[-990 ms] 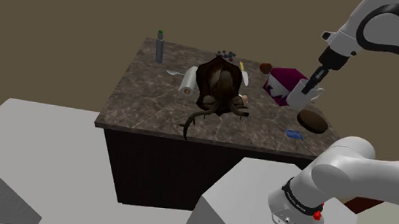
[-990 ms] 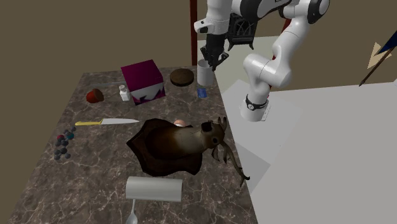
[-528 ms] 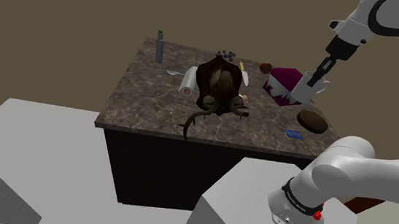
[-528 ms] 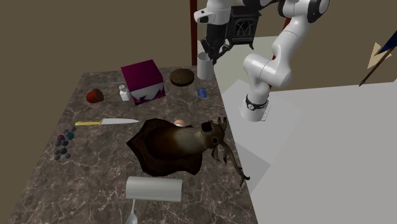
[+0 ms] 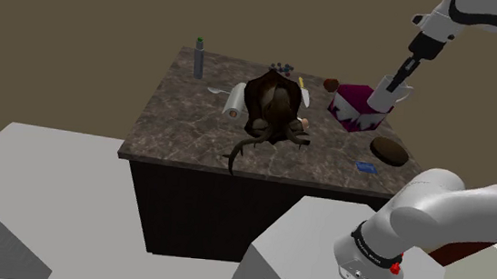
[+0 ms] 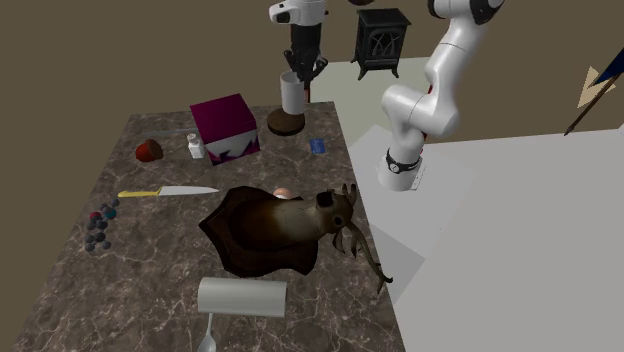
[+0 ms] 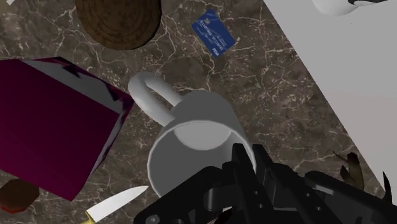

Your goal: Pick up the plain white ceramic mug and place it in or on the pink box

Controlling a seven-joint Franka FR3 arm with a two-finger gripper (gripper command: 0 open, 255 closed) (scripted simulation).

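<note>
Gripper [image 6: 300, 74] gripping white mug [image 6: 290, 95] aloft, near magenta box [image 6: 222, 120], wrist view shows handle [image 7: 153, 95]

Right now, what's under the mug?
The white mug hangs clamped in the tool, off the marble tabletop. Wrist view shows bare marble around it, the magenta box beside its handle. The patch straight below is covered by the mug itself.

Arm [image 5: 456, 203] stretched high, elbow bent, upper links past frame top; wrist pts down; gripper [image 6: 301, 68] pinching rim of white mug [image 6: 291, 93] btwn fingers
</note>
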